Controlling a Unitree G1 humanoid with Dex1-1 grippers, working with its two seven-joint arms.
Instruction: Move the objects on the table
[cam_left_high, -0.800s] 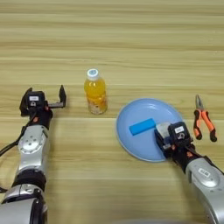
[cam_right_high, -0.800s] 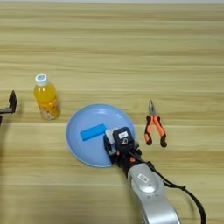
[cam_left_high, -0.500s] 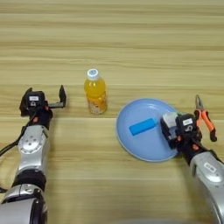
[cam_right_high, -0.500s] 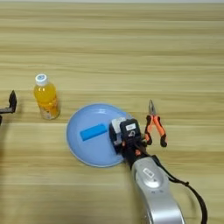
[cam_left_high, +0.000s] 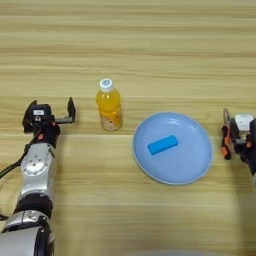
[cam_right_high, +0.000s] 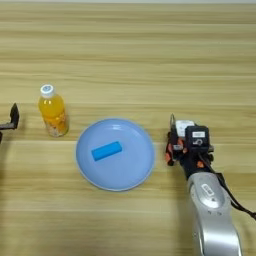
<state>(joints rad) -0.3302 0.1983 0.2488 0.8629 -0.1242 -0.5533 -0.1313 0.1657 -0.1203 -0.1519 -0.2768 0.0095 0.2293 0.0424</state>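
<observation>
Light plank table (cam_left_high: 150, 50) (grain horizontal) under blue plate (cam_left_high: 195, 170)

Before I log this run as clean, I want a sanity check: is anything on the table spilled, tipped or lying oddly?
Nothing stands out. The juice bottle stands upright with its cap on, the blue block lies flat inside the blue plate, and the table shows no spill. The right end effector covers the pliers, so their lie cannot be judged.

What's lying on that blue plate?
A flat bright-blue block lies tilted near the middle of the plate, and nothing else. Whatever is beneath the block is covered. The right pincer is over the pliers, beside the plate.
</observation>
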